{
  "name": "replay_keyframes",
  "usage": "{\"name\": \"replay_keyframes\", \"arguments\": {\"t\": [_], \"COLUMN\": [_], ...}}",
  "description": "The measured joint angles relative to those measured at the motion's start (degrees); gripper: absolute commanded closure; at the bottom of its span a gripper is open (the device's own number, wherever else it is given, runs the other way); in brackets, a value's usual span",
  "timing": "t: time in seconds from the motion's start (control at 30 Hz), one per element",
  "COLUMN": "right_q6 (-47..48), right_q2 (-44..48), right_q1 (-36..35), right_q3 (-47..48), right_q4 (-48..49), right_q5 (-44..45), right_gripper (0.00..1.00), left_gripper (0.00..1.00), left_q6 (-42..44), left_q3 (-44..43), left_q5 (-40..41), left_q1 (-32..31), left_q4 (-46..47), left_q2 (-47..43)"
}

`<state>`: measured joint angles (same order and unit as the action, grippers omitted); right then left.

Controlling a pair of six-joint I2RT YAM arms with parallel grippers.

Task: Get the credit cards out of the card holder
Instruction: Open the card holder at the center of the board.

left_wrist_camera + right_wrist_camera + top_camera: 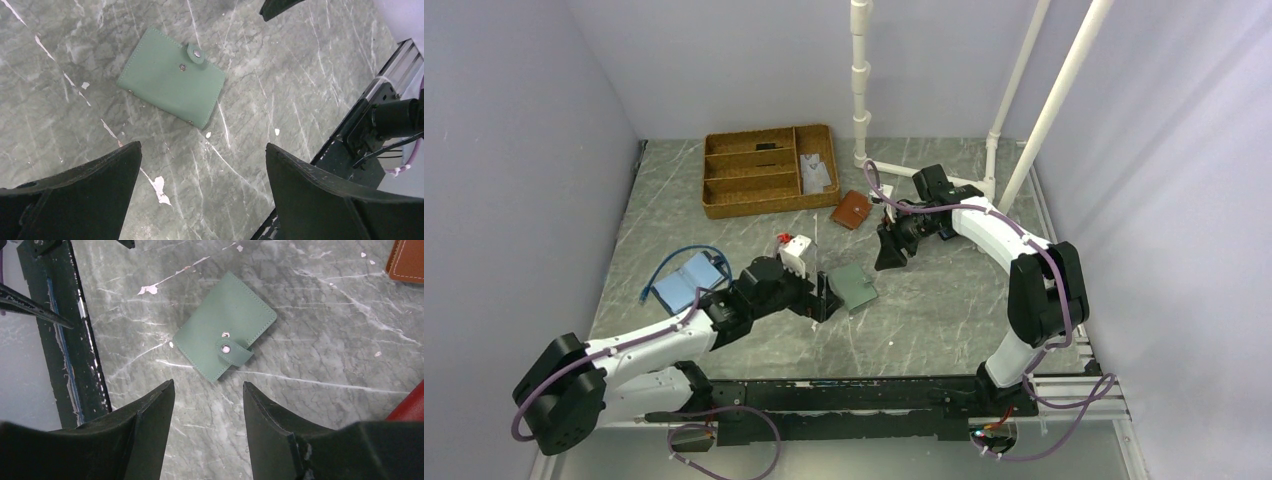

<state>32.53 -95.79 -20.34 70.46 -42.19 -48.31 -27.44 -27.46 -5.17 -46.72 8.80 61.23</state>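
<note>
Grey marble table (944, 300), green card holder (854, 287) lying flat, folded shut.
Top: holder btwn arms, just beside left gripper (829, 298). L wrist: fingers spread wide, empty, holder ahead. R wrist: right gripper (208, 384) parted, empty, holder ahead.

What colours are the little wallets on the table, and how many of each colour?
Green: 1, the card holder, folded shut but not snapped
Brown: 1, the brown wallet
Red: 1, the red thing; only a corner shows in the right wrist view, so I cannot be sure it is a wallet
Total: 3, counting the red one
</note>
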Motion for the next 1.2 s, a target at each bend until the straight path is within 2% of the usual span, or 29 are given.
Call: {"name": "replay_keyframes", "arguments": {"t": [0.27,0.57,0.87,1.2], "right_q6": [-0.5,-2.2,-6.0,-16.6], "right_q2": [0.1,1.9,1.3,-4.1], "right_q1": [-0.6,-1.9,-3.7,-9.3], "right_q3": [-0.2,-2.3,-2.7,-2.7], "right_q4": [0.5,2.5,5.9,13.2], "right_q5": [1.8,4.3,5.5,16.7], "right_gripper": [0.4,0.37,0.36,0.33], "left_gripper": [0.01,0.03,0.04,0.13], "left_q6": [4.2,3.7,-3.1,-9.4], "left_q3": [-0.1,-2.6,-7.2,-9.2], "left_q5": [5.0,13.8,20.6,23.8], "left_q1": [-4.7,-11.2,-13.9,-14.5], "left_q4": [-0.1,-2.6,-8.4,-10.8], "left_q2": [0.0,3.6,9.9,13.0]}}
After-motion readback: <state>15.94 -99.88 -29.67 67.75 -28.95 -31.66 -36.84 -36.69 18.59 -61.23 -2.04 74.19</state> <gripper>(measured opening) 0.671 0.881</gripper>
